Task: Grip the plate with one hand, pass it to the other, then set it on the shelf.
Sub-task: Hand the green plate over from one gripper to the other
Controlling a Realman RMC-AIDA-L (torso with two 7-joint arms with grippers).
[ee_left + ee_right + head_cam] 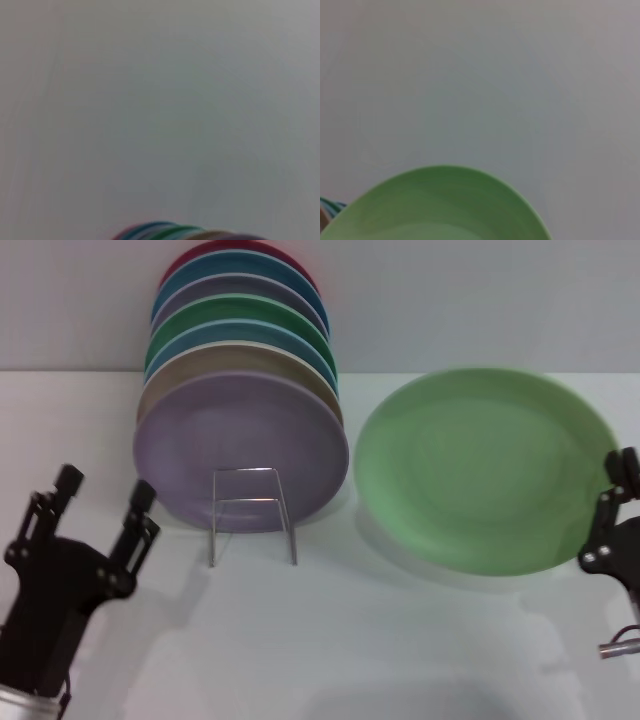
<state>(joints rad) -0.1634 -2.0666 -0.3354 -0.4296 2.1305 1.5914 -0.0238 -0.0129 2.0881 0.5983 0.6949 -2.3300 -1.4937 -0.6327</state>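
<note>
The right gripper (622, 502) pinches the pale green plate (485, 468) at its rim, apparently lifted; handover awaits the spread left gripper (105, 492) beside the shelf (251, 512).

lavender plate (242, 450) foremost | 6 stacked plates upright behind | white table (380, 650)

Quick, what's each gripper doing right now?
Left gripper: open, empty, left of the shelf.
Right gripper: at the plate edge; closed, holding it.
</note>
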